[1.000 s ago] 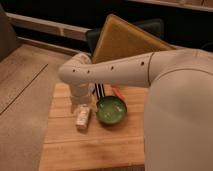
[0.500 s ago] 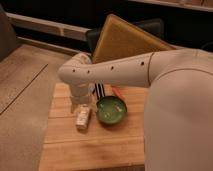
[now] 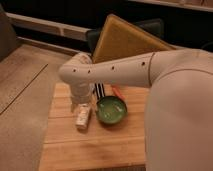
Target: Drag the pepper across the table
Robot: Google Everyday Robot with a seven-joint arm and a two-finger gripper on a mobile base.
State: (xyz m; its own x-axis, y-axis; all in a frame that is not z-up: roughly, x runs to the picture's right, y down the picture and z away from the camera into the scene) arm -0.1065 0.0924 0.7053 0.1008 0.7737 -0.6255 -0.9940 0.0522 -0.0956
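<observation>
The pepper (image 3: 118, 92) is a slim orange-red piece lying on the wooden table (image 3: 90, 150), just behind the green bowl (image 3: 111, 110) and partly hidden by my arm. My white arm crosses the view from the right and bends down at the table's left part. My gripper (image 3: 84, 108) hangs below the wrist, well above the table to the left of the bowl. It is about a bowl's width to the left and in front of the pepper, not touching it.
A black-and-white striped flat item (image 3: 100, 90) lies behind the bowl, next to the pepper. A mustard-yellow cushioned panel (image 3: 125, 40) leans behind the table. The floor (image 3: 25, 100) lies to the left of the table's edge.
</observation>
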